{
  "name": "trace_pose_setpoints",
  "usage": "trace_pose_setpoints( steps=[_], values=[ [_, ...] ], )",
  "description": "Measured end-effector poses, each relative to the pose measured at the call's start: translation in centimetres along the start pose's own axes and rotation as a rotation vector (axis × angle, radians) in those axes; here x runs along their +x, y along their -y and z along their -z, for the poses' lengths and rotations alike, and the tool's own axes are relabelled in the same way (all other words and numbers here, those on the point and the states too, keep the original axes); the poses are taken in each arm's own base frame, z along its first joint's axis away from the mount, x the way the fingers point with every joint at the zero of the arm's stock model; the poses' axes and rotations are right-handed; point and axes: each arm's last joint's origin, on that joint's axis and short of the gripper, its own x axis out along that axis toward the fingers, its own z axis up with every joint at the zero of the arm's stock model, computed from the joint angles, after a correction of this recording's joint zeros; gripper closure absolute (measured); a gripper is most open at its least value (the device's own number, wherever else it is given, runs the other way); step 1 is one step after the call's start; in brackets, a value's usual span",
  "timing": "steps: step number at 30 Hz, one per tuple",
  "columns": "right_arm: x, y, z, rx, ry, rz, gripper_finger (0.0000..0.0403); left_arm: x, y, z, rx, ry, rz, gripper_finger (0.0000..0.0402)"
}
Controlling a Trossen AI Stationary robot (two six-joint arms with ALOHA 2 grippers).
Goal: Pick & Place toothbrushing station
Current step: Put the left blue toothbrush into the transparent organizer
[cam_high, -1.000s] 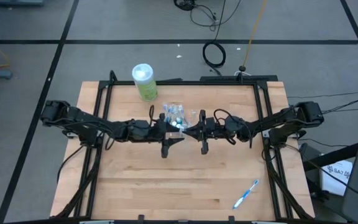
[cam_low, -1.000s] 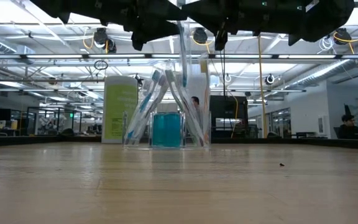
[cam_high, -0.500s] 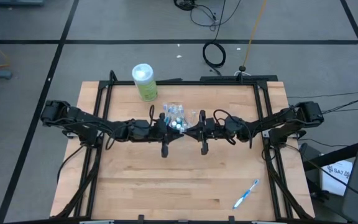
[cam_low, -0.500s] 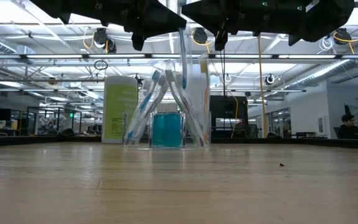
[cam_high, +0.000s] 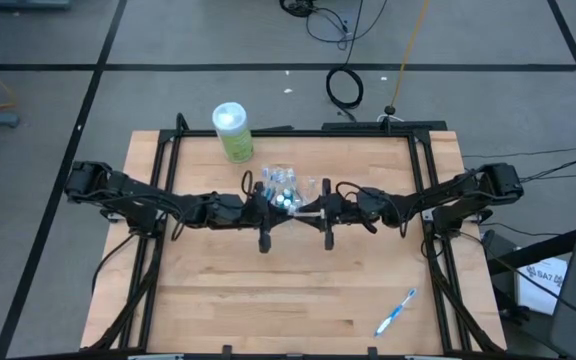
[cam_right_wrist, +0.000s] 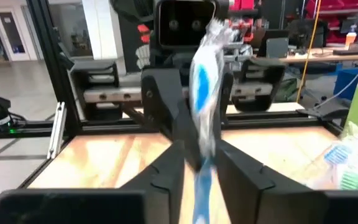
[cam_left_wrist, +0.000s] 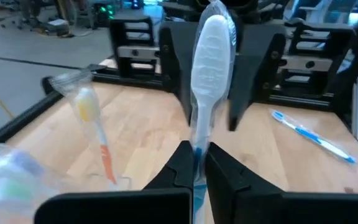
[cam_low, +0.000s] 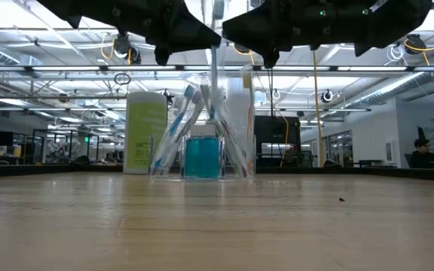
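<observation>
A toothbrush in a clear wrapper (cam_left_wrist: 211, 46) stands upright between my two grippers, above the table's middle. My left gripper (cam_left_wrist: 195, 167) is shut on it. My right gripper (cam_right_wrist: 201, 163) faces it from the right, open, with one finger on either side of the same toothbrush (cam_right_wrist: 201, 81). Just behind them a clear holder (cam_high: 280, 185) stands on the table with several wrapped toothbrushes leaning in it. In the low view this holder (cam_low: 202, 154) shows behind the hanging toothbrush (cam_low: 217, 83). My left gripper pinches the toothbrush's handle (cam_left_wrist: 196, 155) between its two fingers, just below the white head. The fingers come level from the table's left and lie across the handle. The toothbrush stays upright, head up, its lower part hanging below the fingers clear of the table.
A green bottle (cam_high: 233, 132) stands at the table's far edge, left of the holder. A loose blue toothbrush (cam_high: 396, 312) lies flat near the table's front right corner. Black frame rails (cam_high: 158, 200) run along both sides of the table.
My left gripper has shut on the wrapped toothbrush that my right gripper held. My right gripper has then started to open. The toothbrush has shifted slightly toward the left and stays upright.
</observation>
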Motion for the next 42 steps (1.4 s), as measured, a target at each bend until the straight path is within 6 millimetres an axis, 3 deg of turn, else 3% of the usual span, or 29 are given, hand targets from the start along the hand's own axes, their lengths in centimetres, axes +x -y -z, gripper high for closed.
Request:
trace_pose_setpoints(
  steps=[8, 17, 28, 42],
  values=[
    [-2.2, 0.2, -0.6, 0.004, -0.211, 0.02, 0.0271, -2.2, -0.9, -0.7, 0.016, -0.061, -0.229, 0.0381],
    [-3.1, 0.1, -0.9, 0.046, -0.265, 0.029, 0.0276, -2.8, -2.4, 0.3, -0.031, -0.143, -0.488, 0.0383],
    [-3.2, 0.1, -0.9, 0.045, -0.271, 0.03, 0.0279, -2.9, -3.8, 1.6, -0.155, -0.257, -0.529, 0.0382],
    [-3.2, 0.2, -0.8, 0.045, -0.277, 0.03, 0.0279, -0.6, -5.0, 4.1, -0.224, -0.332, -0.555, 0.0368]
  ],
)
